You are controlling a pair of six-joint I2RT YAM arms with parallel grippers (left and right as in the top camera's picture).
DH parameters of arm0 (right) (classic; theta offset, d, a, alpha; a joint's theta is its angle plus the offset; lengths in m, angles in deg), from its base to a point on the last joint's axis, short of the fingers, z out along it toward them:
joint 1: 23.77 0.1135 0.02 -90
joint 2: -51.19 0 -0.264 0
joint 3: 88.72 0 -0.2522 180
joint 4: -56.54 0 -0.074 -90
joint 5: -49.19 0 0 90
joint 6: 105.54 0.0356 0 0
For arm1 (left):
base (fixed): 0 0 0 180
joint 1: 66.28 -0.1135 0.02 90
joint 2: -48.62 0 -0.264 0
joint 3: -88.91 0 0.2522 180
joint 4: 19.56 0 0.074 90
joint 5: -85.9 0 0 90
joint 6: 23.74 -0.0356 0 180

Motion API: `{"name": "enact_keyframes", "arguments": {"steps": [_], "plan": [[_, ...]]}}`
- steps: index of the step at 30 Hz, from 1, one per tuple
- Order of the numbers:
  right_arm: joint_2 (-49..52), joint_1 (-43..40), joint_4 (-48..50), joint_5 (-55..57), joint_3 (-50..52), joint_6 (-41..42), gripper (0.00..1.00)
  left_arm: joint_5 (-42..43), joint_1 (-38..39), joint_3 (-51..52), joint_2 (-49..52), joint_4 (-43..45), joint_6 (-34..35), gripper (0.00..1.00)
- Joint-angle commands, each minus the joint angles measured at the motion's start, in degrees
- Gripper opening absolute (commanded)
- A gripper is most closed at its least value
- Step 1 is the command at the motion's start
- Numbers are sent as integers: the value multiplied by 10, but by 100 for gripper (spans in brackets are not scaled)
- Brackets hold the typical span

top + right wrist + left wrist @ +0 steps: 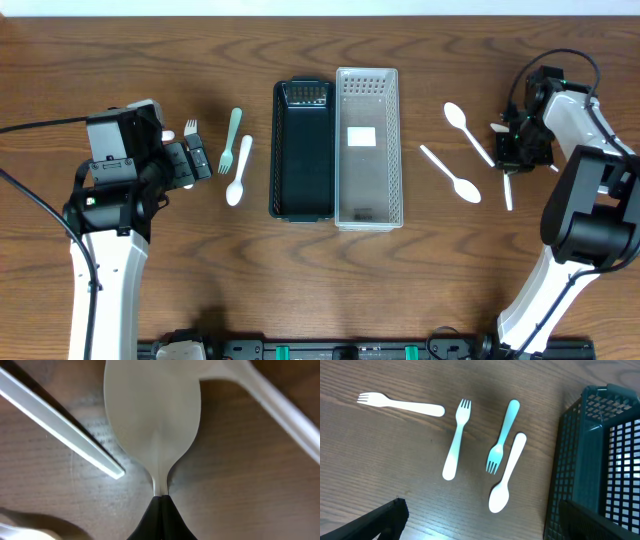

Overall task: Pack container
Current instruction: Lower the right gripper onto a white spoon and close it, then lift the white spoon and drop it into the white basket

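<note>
A black mesh basket (303,150) and a white mesh basket (368,148) stand side by side mid-table. Left of them lie a teal fork (232,138), a white spoon (238,172) and a white fork (190,128). The left wrist view shows the teal fork (502,435), the white spoon (507,475), a pale fork (456,442) and a white fork (400,405). My left gripper (195,160) is open and empty above them. My right gripper (161,505) is shut on the neck of a white spoon (150,420), low over the table at the right (522,150).
Two more white spoons (468,130) (452,175) lie between the white basket and my right gripper. A white utensil handle (508,188) lies below the right gripper. A flat white handle (60,425) crosses the right wrist view. The black basket's wall (590,460) is right of the left gripper.
</note>
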Motion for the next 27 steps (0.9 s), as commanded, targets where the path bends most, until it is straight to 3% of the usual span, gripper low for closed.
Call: {"name": "enact_keyframes", "arguments": {"steps": [1,10,13,16,24,27], "plan": [[-37,4,-5,3,-12,25,1,-7,-2,-12,4,-1,-10,98],[-67,4,14,3,-7,33,4,-7,-2,-12,4,-1,-10,98],[-58,4,19,-1,-7,35,32,-7,-2,-12,4,-1,-10,98],[-47,4,25,-1,-5,37,41,-7,-2,-12,4,-1,-10,98],[-4,3,34,-4,-4,57,41,-7,-2,-12,4,-1,-10,98],[14,3,33,-6,-4,60,37,-7,-2,-12,4,-1,-10,98]]}}
